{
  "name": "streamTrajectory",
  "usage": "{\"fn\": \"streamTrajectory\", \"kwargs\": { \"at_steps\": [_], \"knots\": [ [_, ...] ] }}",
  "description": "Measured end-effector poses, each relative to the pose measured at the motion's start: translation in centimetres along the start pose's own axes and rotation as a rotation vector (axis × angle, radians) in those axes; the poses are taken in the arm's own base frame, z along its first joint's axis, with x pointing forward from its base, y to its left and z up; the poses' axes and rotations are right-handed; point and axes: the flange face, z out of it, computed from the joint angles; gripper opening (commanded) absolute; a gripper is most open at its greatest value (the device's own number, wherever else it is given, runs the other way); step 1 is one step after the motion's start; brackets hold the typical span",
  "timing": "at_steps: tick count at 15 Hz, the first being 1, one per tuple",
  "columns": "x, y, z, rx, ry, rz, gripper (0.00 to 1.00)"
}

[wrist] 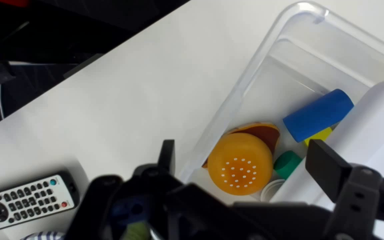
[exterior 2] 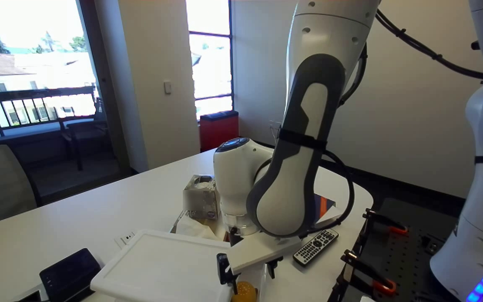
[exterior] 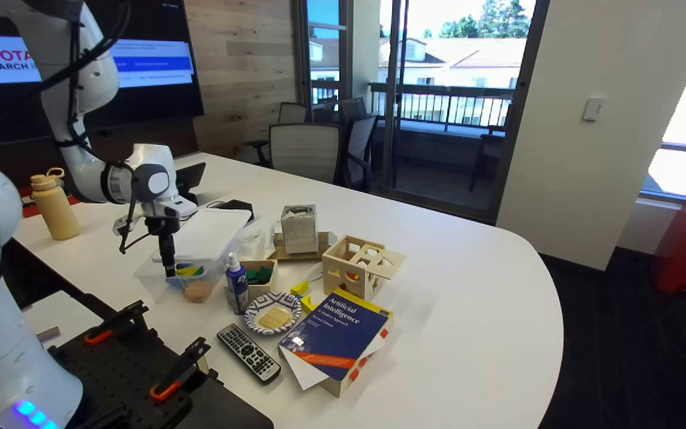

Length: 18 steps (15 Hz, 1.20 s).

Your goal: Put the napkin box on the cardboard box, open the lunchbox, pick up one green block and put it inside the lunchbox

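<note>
The napkin box (exterior: pixel 300 229) stands upright on the low cardboard box (exterior: pixel 280 252); it also shows in an exterior view (exterior 2: pixel 199 200). The translucent lunchbox (wrist: pixel 235 96) has its white lid (exterior 2: pixel 170 268) lying askew, so one end is uncovered. Inside show an orange bun-like toy (wrist: pixel 240 164), a blue cylinder (wrist: pixel 318 115), a yellow piece and a green block (wrist: pixel 287 164). My gripper (wrist: pixel 243 156) is open and empty over this uncovered end, one finger on the outer-wall side, the other over the lid edge. More green blocks (exterior: pixel 264 274) lie in a tan box.
A blue spray bottle (exterior: pixel 237 285) stands beside the tan box (exterior: pixel 262 292). A patterned bowl (exterior: pixel 273 314), remote (exterior: pixel 249 353), blue book (exterior: pixel 340 330) and wooden shape sorter (exterior: pixel 349 271) are nearby. A yellow bottle (exterior: pixel 55 205) and black device (exterior 2: pixel 69 272) stand beyond the lunchbox.
</note>
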Motion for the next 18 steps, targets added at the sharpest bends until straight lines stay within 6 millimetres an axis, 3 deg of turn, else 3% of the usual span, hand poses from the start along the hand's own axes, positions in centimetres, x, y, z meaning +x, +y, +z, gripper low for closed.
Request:
{"fn": "streamTrajectory", "kwargs": {
  "at_steps": [18],
  "knots": [
    [1.2,-5.8,1.3,0.028,0.063,-0.084,1.00]
  ]
}}
